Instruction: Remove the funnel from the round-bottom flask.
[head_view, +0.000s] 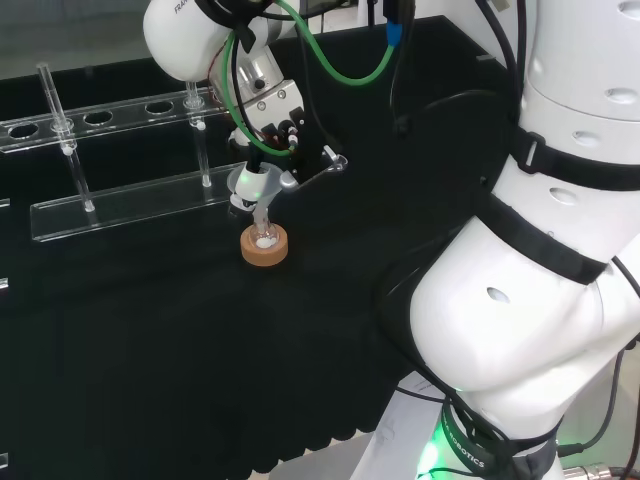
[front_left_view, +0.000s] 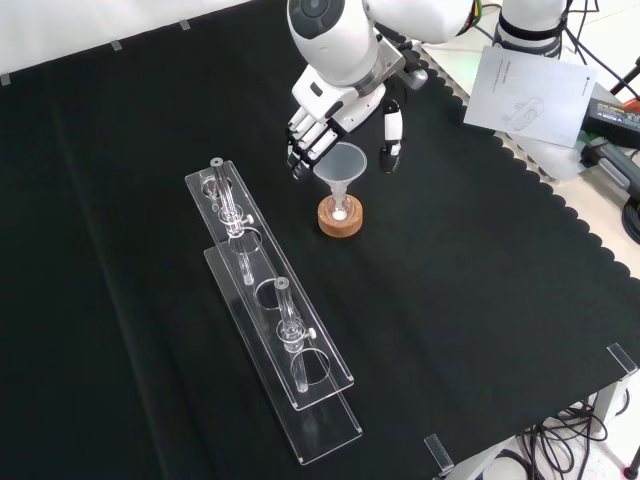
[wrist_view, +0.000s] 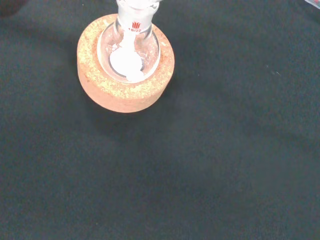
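Observation:
A small round-bottom flask (front_left_view: 341, 207) sits in a cork ring (front_left_view: 340, 222) near the middle of the cloth, with a clear funnel (front_left_view: 341, 163) standing in its neck. The hand (front_left_view: 340, 108) hangs just over and behind the funnel. Its fingers (front_left_view: 305, 150) are on the funnel's left and its thumb (front_left_view: 393, 135) on the right, both relaxed and apart from the rim. In the head view the hand (head_view: 275, 125) is above the funnel (head_view: 250, 183) and the cork ring (head_view: 265, 252). The wrist view has the flask (wrist_view: 131, 50), with white powder in its bottom, in the cork ring (wrist_view: 125, 97).
A long clear acrylic rack (front_left_view: 270, 320) with glass tubes lies left of the flask in the front view, and shows as the rack (head_view: 120, 190) in the head view. A paper sheet (front_left_view: 525, 95) and cables lie beyond the cloth's scalloped edge (front_left_view: 560, 215).

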